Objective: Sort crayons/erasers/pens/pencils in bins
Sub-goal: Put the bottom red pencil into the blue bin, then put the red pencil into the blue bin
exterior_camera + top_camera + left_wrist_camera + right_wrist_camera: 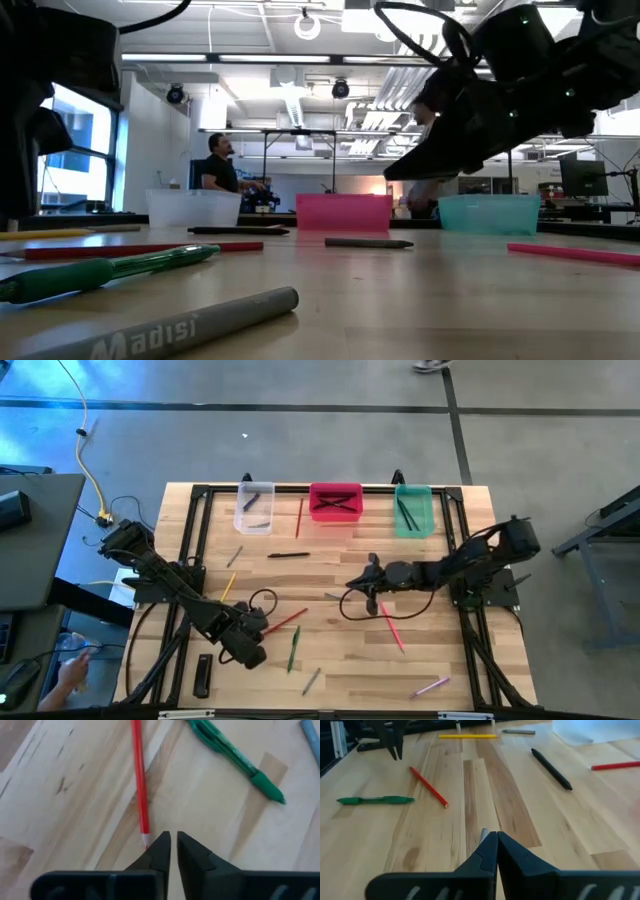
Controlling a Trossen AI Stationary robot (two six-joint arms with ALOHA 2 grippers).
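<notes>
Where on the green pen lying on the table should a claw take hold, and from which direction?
Grip the green pen around mid-barrel, coming straight down from above with the fingers closing across its width. It lies flat on the bare table with clear wood on both long sides, and its thin, roughly uniform shaft is likely to balance best near the middle.
</notes>
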